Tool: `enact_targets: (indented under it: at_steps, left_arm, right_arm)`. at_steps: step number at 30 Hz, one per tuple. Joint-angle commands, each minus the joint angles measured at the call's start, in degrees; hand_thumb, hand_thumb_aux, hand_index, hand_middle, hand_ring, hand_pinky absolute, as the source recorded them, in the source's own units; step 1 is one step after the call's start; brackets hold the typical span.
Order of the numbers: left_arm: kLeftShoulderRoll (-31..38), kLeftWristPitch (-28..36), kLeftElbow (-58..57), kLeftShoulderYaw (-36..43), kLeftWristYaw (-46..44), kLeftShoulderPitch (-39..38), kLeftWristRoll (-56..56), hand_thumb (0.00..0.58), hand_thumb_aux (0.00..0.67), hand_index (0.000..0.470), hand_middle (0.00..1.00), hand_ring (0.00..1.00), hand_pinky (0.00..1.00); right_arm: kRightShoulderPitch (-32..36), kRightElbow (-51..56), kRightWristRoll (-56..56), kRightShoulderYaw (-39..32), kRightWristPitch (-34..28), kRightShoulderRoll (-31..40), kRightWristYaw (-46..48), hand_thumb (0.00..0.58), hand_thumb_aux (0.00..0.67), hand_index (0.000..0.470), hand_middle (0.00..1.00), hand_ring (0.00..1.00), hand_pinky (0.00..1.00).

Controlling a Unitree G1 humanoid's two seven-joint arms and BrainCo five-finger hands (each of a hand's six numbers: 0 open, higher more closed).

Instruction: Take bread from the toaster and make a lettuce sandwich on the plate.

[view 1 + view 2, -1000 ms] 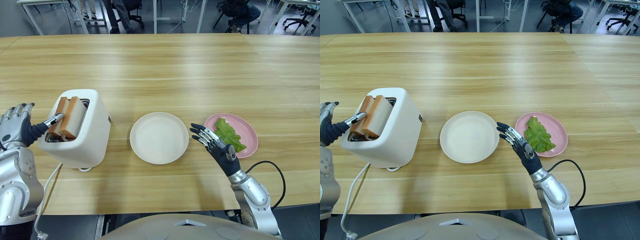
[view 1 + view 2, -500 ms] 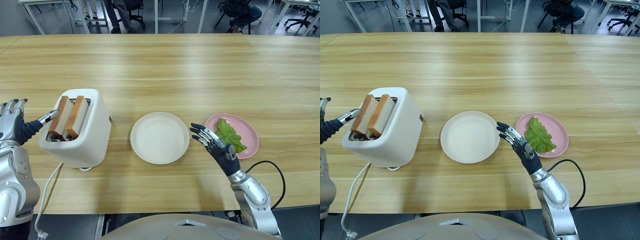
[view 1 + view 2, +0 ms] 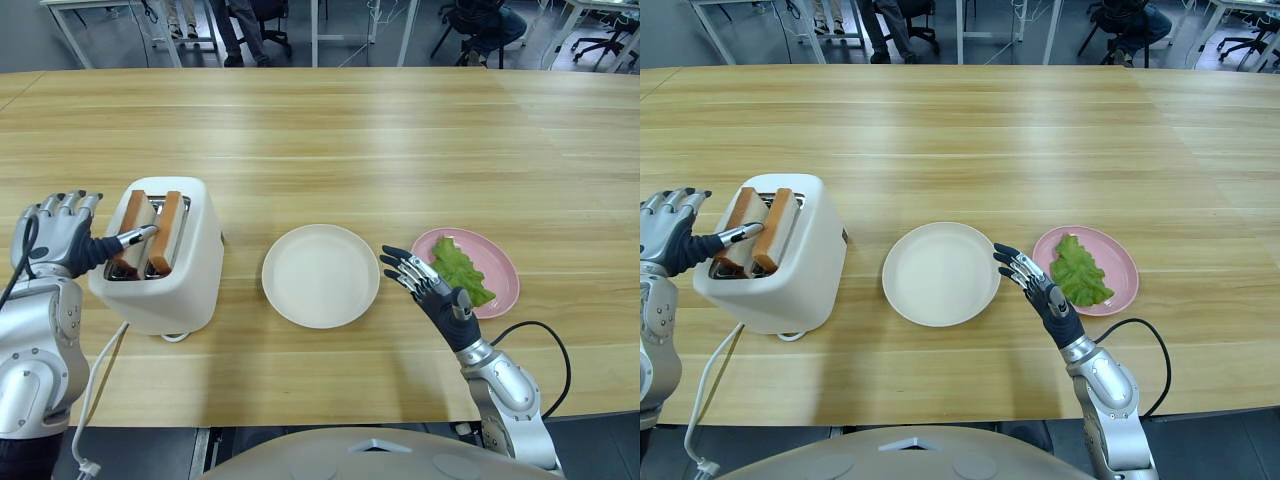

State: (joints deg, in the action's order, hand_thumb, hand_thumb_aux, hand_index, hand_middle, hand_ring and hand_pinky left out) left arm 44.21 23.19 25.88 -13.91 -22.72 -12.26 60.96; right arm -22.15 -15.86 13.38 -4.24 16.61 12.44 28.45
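Observation:
A white toaster (image 3: 165,275) stands at the left of the wooden table with two bread slices (image 3: 168,228) sticking up from its slots. My left hand (image 3: 62,238) is just left of the toaster, fingers spread upward, with the thumb reaching over the left slice (image 3: 133,215), its tip by the right one. An empty white plate (image 3: 320,276) lies in the middle. My right hand (image 3: 428,291) hovers open, palm up, between that plate and a pink plate (image 3: 503,262) holding a green lettuce leaf (image 3: 459,269).
The toaster's white cord (image 3: 100,365) hangs over the table's front edge. A black cable (image 3: 548,338) loops by my right forearm. The far half of the table (image 3: 330,130) is bare wood; chairs and desk legs stand beyond it.
My left hand drew back to the left, then came back to the right with its thumb over the left slice. The toaster has turned slightly and the slices stand straighter. The right hand stayed put.

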Motion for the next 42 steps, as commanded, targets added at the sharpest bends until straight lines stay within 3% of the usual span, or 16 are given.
enact_targets:
  at_steps: [1, 5, 8, 10, 11, 13, 14, 17, 18, 33, 36, 37, 39, 40, 41, 42]
  left_arm:
    - [0.09, -0.17, -2.05, 1.36, -1.61, -0.51, 1.04, 0.0, 0.0, 0.0, 0.0, 0.0, 0.0]
    - [-0.7, 0.46, -2.94, 0.67, -1.86, -2.13, 1.14, 0.0, 0.0, 0.0, 0.0, 0.0, 0.0]
    - [-1.49, 0.94, -2.8, 0.36, -1.93, -2.79, 0.45, 0.108, 0.066, 0.045, 0.0, 0.0, 0.0]
    - [-2.06, 1.28, -2.47, -0.13, -1.81, -2.78, -0.07, 0.291, 0.197, 0.135, 0.0, 0.0, 0.0]
    - [-2.27, 1.38, -2.3, -0.33, -1.82, -2.82, -0.19, 0.291, 0.197, 0.135, 0.0, 0.0, 0.0]
    - [-2.89, 1.64, -1.77, -0.89, -1.78, -2.85, -0.83, 0.456, 0.36, 0.247, 0.0, 0.0, 0.0]
    - [-3.26, 1.65, -1.55, -1.11, -1.81, -2.76, -1.49, 0.456, 0.36, 0.247, 0.0, 0.0, 0.0]
    - [-4.59, 1.27, -0.65, -1.35, -1.54, -2.4, -3.34, 0.54, 0.494, 0.339, 0.0, 0.0, 0.0]
    - [-5.0, 1.12, -0.34, -1.32, -1.55, -2.28, -3.99, 0.579, 0.646, 0.444, 0.0, 0.0, 0.0]
    - [-14.22, -2.0, 7.84, -7.28, 8.37, 6.21, -16.62, 0.58, 0.67, 0.46, 0.0, 0.0, 0.0]
    - [-15.21, -3.03, 9.04, -9.05, 10.48, 7.56, -18.8, 0.58, 0.67, 0.46, 0.09, 0.09, 0.09]
    - [-15.54, -3.34, 9.28, -9.72, 11.29, 8.01, -19.55, 0.58, 0.67, 0.46, 0.45, 0.45, 0.45]
    - [-15.94, -3.67, 9.36, -10.58, 12.26, 8.41, -20.77, 0.58, 0.67, 0.46, 0.7, 0.7, 0.7]
    - [-16.33, -4.0, 9.4, -11.08, 12.84, 8.57, -21.62, 0.58, 0.67, 0.46, 0.7, 0.7, 0.7]
    - [-16.59, -4.23, 9.42, -11.41, 13.39, 8.58, -22.02, 0.58, 0.67, 0.46, 0.92, 0.92, 0.92]
    - [-17.0, -4.62, 9.42, -11.84, 14.13, 8.65, -22.69, 0.58, 0.67, 0.46, 1.0, 1.0, 1.0]
  right_arm:
    - [0.07, -0.5, 0.48, 0.24, -0.88, 0.22, -0.47, 0.0, 0.0, 0.0, 0.0, 0.0, 0.0]
    - [0.01, -0.64, 0.38, 0.06, -0.82, 0.34, -0.5, 0.0, 0.0, 0.0, 0.0, 0.0, 0.0]
    - [-0.1, -0.75, 0.49, 0.12, -0.78, 0.34, -0.53, 0.0, 0.0, 0.0, 0.0, 0.0, 0.0]
    - [-0.17, -0.83, 0.59, 0.1, -0.75, 0.31, -0.52, 0.0, 0.0, 0.0, 0.0, 0.0, 0.0]
    - [-0.17, -0.88, 0.66, 0.04, -0.76, 0.33, -0.45, 0.0, 0.0, 0.0, 0.0, 0.0, 0.0]
    - [-0.16, -0.94, 0.75, -0.04, -0.77, 0.39, -0.32, 0.0, 0.0, 0.0, 0.0, 0.0, 0.0]
    - [-0.17, -0.94, 0.82, -0.03, -0.77, 0.43, -0.26, 0.0, 0.0, 0.0, 0.0, 0.0, 0.0]
    - [-0.19, -0.91, 0.99, 0.01, -0.73, 0.59, -0.14, 0.0, 0.0, 0.0, 0.0, 0.0, 0.0]
    - [-0.18, -0.9, 1.09, 0.04, -0.73, 0.67, -0.1, 0.0, 0.0, 0.0, 0.0, 0.0, 0.0]
    - [-0.08, -0.83, 1.22, -0.08, -0.4, 0.98, -0.4, 0.0, 0.0, 0.0, 0.0, 0.0, 0.0]
    - [0.37, -0.77, -0.22, 0.44, -0.06, 0.95, -1.55, 0.0, 0.0, 0.0, 0.0, 0.0, 0.0]
    - [0.68, -0.7, -1.08, 0.67, 0.1, 0.94, -2.21, 0.0, 0.0, 0.0, 0.0, 0.0, 0.0]
    - [1.21, -0.46, -2.91, 0.95, 0.74, 1.04, -3.34, 0.0, 0.0, 0.0, 0.0, 0.0, 0.0]
    - [1.44, -0.39, -4.03, 0.94, 0.98, 1.19, -3.77, 0.0, 0.0, 0.0, 0.0, 0.0, 0.0]
    - [1.65, -0.25, -5.64, 0.94, 1.49, 1.34, -4.47, 0.0, 0.0, 0.0, 0.0, 0.0, 0.0]
    - [1.9, -0.16, -7.29, 0.9, 1.84, 1.49, -5.15, 0.0, 0.0, 0.0, 0.0, 0.0, 0.0]
